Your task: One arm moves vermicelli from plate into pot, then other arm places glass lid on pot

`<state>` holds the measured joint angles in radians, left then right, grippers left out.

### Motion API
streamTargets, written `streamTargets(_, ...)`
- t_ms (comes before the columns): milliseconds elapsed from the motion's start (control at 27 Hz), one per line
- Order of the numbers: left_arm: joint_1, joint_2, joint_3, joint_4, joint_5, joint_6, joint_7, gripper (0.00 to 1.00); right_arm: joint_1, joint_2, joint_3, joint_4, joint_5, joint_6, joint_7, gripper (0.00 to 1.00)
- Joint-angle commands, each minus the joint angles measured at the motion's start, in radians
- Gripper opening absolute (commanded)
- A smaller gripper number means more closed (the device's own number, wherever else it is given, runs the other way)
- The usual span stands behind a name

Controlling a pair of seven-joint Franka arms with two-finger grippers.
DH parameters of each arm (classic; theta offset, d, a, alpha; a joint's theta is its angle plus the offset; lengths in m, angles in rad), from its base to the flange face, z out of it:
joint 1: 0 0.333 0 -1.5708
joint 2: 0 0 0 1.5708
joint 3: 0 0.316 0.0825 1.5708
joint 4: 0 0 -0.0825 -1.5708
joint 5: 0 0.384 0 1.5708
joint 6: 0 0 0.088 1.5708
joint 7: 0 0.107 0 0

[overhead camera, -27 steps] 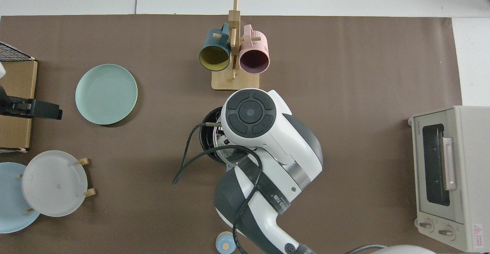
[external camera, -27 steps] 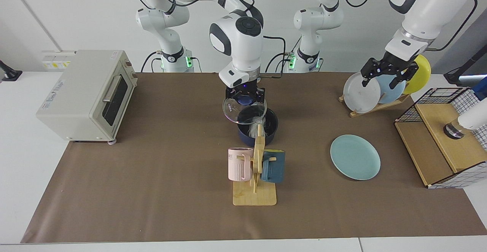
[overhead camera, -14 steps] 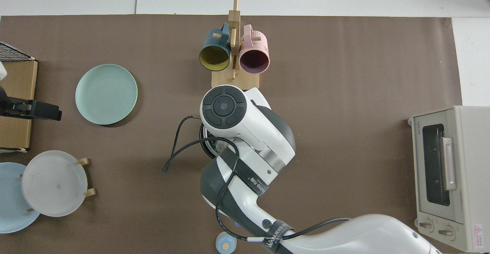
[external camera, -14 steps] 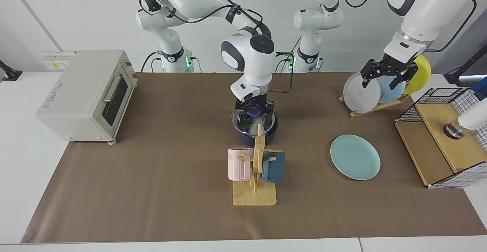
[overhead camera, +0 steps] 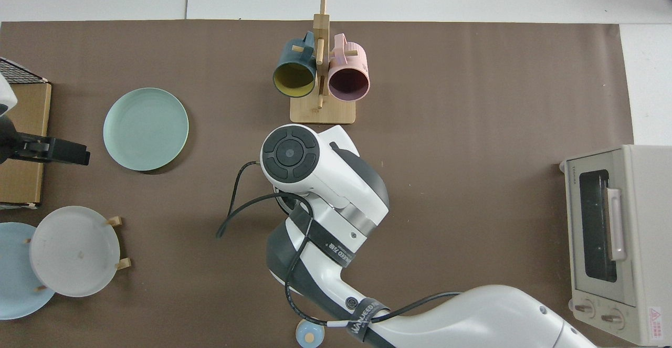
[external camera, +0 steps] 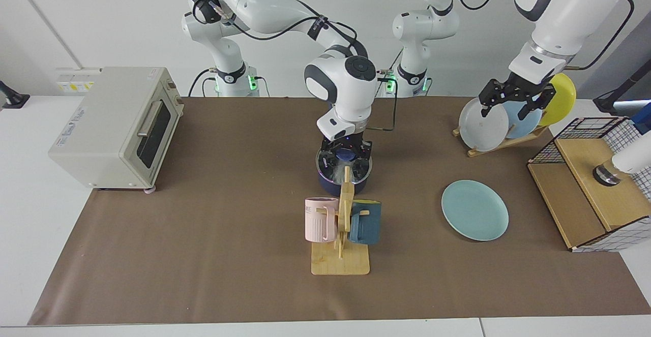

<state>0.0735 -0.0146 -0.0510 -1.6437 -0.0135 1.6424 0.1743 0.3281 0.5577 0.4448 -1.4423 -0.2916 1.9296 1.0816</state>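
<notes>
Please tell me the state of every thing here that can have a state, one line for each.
glass lid: lying on the pot, knob gripped
pot: upright on the table, covered
vermicelli: inside the pot
plate: flat, nothing on it
right gripper: shut on the lid's knob
left gripper: open, raised by the plate rack, waiting
toaster oven: door closed
mugs: hanging on the wooden stand
</notes>
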Motion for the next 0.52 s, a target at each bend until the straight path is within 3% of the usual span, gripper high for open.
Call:
streamTargets(0,0.000,-0.013,0.000,-0.008,0.018,0.002,0.001,1.00,0.002,0.021,0.021,0.025,-0.034,0.008,0.050,0.00)
streamTargets(481,-0.004,-0.015,0.000,-0.008,0.018,0.002,0.001,1.00,-0.009,0.018,0.025,0.020,-0.023,-0.007,0.050,0.00)
